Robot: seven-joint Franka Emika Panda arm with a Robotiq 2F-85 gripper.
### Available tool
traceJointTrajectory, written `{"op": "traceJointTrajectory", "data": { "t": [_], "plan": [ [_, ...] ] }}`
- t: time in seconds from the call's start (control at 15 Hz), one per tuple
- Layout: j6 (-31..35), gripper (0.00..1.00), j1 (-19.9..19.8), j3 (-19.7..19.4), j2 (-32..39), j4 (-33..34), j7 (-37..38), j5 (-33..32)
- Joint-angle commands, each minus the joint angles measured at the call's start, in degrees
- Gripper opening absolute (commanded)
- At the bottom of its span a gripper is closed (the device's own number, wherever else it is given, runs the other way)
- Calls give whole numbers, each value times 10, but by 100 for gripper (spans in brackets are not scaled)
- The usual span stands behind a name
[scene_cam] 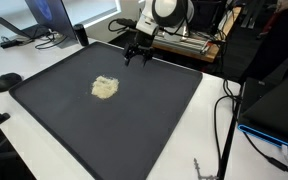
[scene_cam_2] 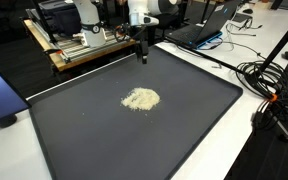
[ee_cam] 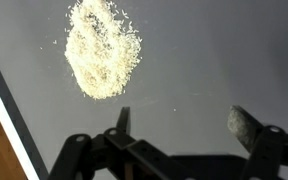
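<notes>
A small heap of pale yellowish grains [scene_cam: 104, 88] [scene_cam_2: 140, 99] [ee_cam: 101, 48] lies on a dark grey mat [scene_cam: 144, 130] [scene_cam_2: 184, 140]. My gripper [scene_cam: 135, 56] [scene_cam_2: 141, 50] [ee_cam: 182, 122] hangs above the mat's far edge, some way from the heap. Its fingers [ee_cam: 246, 125] stand wide apart with only bare mat between them. In the wrist view the heap lies ahead and to the left of the fingers, and a few stray grains are scattered round it.
The mat lies on a white table [scene_cam: 209, 140]. Behind it are a wooden board with equipment [scene_cam_2: 84, 45], laptops [scene_cam: 29, 20] [scene_cam_2: 209, 25], black cables [scene_cam_2: 269, 85] [scene_cam: 229, 115] and a black mouse [scene_cam: 7, 81].
</notes>
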Motion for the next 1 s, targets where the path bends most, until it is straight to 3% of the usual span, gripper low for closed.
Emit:
{"op": "traceJointTrajectory", "data": {
  "t": [0.0, 0.07, 0.13, 0.2, 0.27, 0.33, 0.4, 0.47, 0.53, 0.6, 0.73, 0.8, 0.87, 0.93],
  "plan": [
    [13, 100, -74, 66, -18, 5, -10, 8],
    [17, 100, -92, 78, -21, 13, -12, 16],
    [20, 100, -111, 85, -26, 39, -86, 79],
    [25, 100, -128, 111, -25, 19, -10, 21],
    [26, 100, -147, 125, -28, 23, -6, 21],
    [30, 100, -167, 130, -31, 51, -82, 85],
    [28, 100, -190, 159, -32, 28, -9, 29],
    [28, 100, -211, 172, -33, 36, -15, 36],
    [26, 100, -235, 181, -35, 57, -75, 85],
    [24, 100, -261, 212, -29, 38, -9, 31],
    [23, 100, -314, 245, -19, 66, -55, 67],
    [25, 100, -342, 275, -10, 56, -6, 24],
    [27, 100, -368, 291, -5, 75, -44, 53],
    [28, 100, -396, 318, 1, 76, -35, 45]
  ]
}}
